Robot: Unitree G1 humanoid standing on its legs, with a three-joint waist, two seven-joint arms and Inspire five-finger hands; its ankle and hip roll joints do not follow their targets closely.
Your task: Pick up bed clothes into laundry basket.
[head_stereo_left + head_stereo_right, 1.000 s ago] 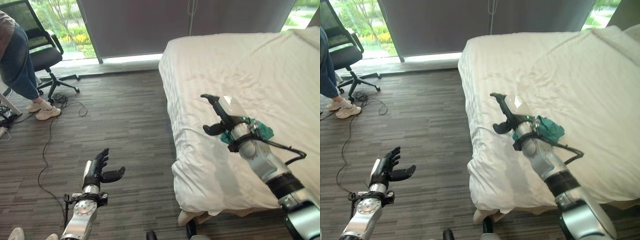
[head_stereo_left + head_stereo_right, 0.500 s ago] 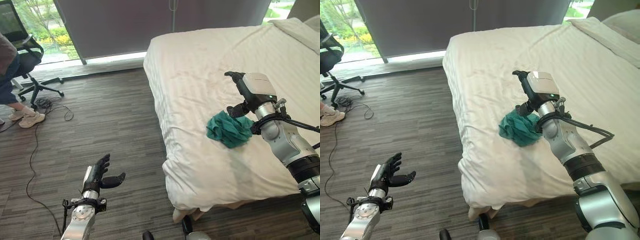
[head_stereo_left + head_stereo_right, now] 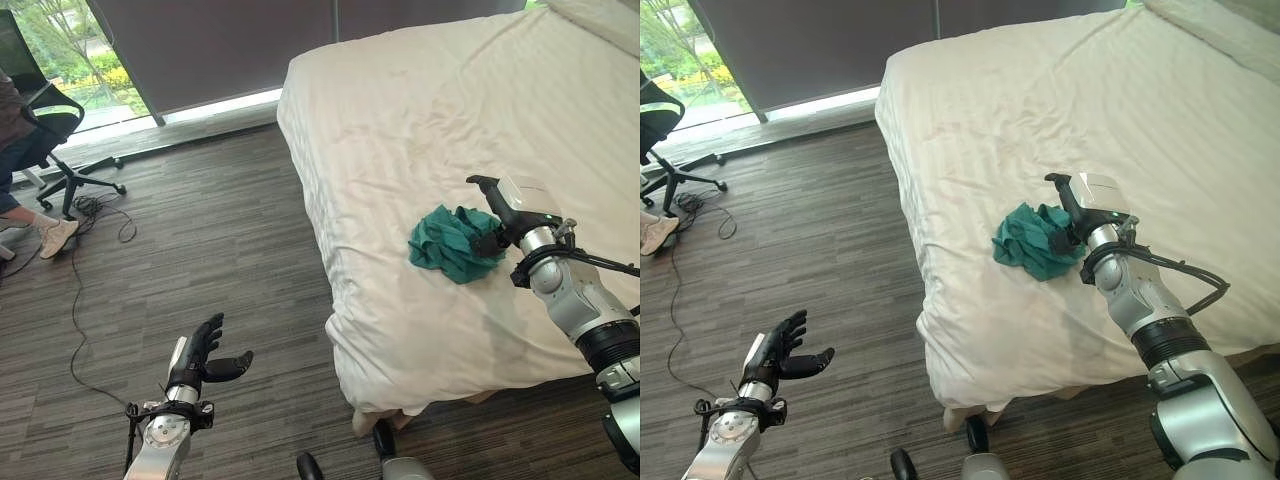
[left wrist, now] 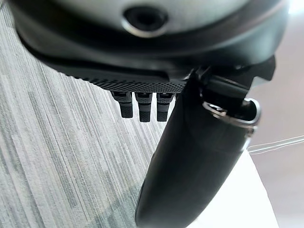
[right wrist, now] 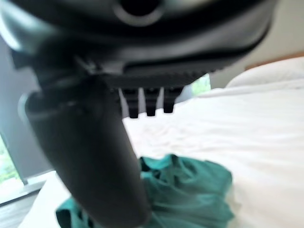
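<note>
Left eye view is showing the green cloth lying mid-right on the bed. The right hand is reaching beside it, fingers straight, ready to grab. The left hand is waiting lower left, fingers loose.

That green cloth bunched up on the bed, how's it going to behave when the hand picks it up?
The green cloth lies crumpled in soft folds, so it is probably floppy and will drape from the right hand. It looks thin, likely light. Resting on the smooth white sheet, it may slide if pushed.

bare white bed sheet lies open from 9 to 12 o'clock of the crumpled teal cloth.
</note>
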